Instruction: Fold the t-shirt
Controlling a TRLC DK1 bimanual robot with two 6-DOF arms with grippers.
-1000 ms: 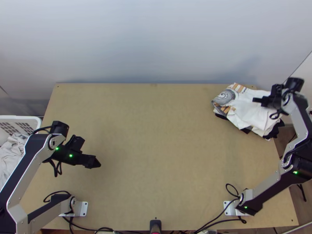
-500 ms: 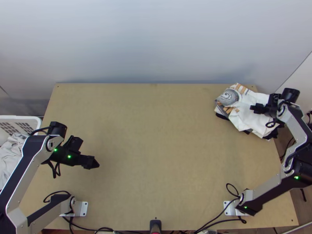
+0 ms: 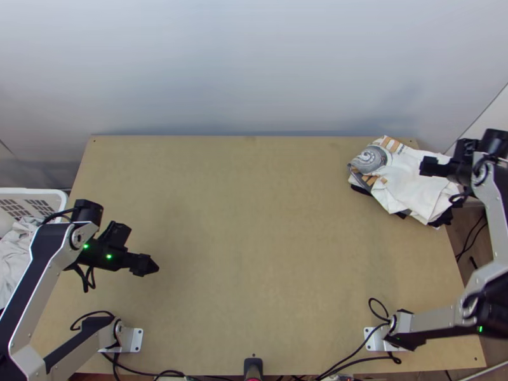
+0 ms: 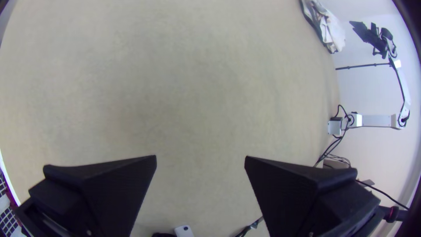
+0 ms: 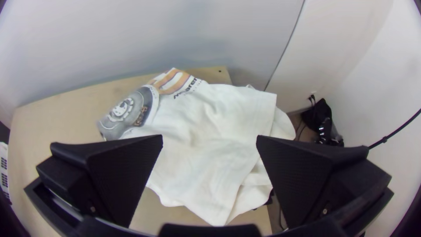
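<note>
The white t-shirt [image 3: 406, 181] with a grey and orange print lies folded and somewhat rumpled on darker cloth at the table's far right corner. Over its right part hangs my right gripper [image 3: 429, 167]. In the right wrist view, the same shirt [image 5: 210, 145] spreads below and beyond the right gripper [image 5: 209, 142], whose fingers stand wide apart with no cloth between them. My left gripper [image 3: 150, 266] is above the left part of the table. In the left wrist view, the left gripper [image 4: 200, 160] is open over bare wood.
A white basket [image 3: 60, 198] holding pale cloth stands at the left edge of the wooden table [image 3: 254, 254]. Cables [image 3: 355, 359] run along the near edge. A grey wall [image 3: 254, 70] rises behind the table.
The right gripper first shifted slightly left, then moved right and a little up the picture. The left gripper has drifted slightly left. The shirt's printed end has shifted slightly.
</note>
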